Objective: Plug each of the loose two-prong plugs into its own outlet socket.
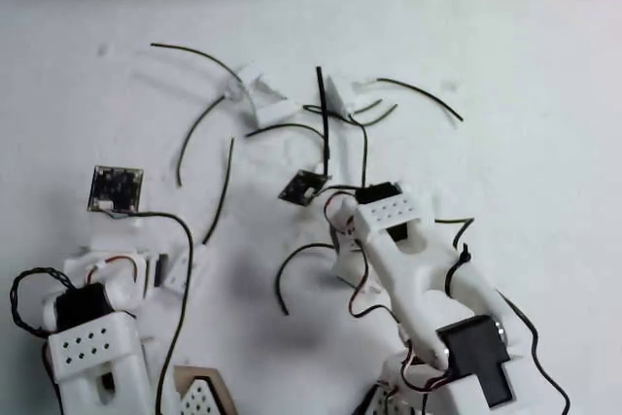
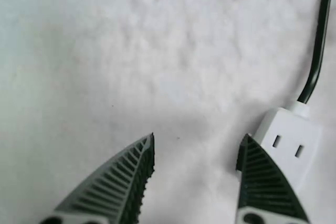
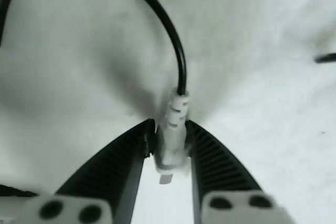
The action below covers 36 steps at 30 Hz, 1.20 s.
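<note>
The right gripper (image 3: 169, 129) is closed narrowly on a white plug (image 3: 175, 113), with one finger pressed against each side of the plug body. The plug's black cord (image 3: 173, 35) leaves the far end and arcs away over the white table (image 3: 273, 108). Gripping the body instead of the cord keeps the plug from twisting. The prong end appears to point back toward the wrist, though this is hard to confirm. The left gripper (image 2: 198, 140) is spread wide and holds nothing. It sits low over the table, and a white socket (image 2: 287, 141) lies just beside one fingertip, not in the gap. The socket's two slots face upward, and its dark cord (image 2: 317, 51) runs away from it. This position suggests the left gripper is there to brace the socket while the plug goes in, which would require closing on the socket first. In the high view, two more white connector pieces (image 1: 264, 104) (image 1: 337, 92) lie near the far side of the table among thin dark cords, well apart from both arms, so most of the task probably remains.
</note>
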### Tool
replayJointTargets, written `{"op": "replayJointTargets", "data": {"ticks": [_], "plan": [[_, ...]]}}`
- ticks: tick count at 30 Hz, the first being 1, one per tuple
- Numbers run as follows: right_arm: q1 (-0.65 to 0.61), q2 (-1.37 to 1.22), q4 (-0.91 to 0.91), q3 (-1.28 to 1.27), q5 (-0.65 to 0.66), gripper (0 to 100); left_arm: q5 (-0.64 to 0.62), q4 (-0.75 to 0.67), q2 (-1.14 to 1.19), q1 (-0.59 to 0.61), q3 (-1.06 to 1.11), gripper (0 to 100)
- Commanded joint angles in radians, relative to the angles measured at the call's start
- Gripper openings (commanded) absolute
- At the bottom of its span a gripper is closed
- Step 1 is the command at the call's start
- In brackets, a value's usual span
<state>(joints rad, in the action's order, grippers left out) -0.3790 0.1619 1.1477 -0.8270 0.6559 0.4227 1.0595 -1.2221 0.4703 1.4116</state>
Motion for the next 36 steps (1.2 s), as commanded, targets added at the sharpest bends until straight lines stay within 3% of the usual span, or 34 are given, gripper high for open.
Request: {"op": "replayJointTargets", "data": {"ticks": [1,9,17,27,31,36], "plan": [[-0.005,-0.001,0.008,0.031,0.002,2.3,0.034,-0.018,-0.012,0.004,-0.003,26],[-0.007,0.099,0.047,0.034,0.002,1.7,0.034,-0.018,-0.012,0.005,-0.003,26],[-0.007,0.535,0.088,0.031,-0.014,1.7,-0.012,-0.017,-0.013,0.002,-0.049,26],[-0.168,1.029,0.059,0.026,-0.338,1.7,-0.204,-0.009,-0.013,-0.008,-0.313,26],[-0.246,1.129,-0.054,-0.023,-0.451,1.7,-0.308,0.063,-0.013,-0.111,-0.43,26],[-0.341,1.208,-0.243,-0.173,-0.519,1.7,-0.46,0.123,-0.013,-0.338,-0.56,26]]}}
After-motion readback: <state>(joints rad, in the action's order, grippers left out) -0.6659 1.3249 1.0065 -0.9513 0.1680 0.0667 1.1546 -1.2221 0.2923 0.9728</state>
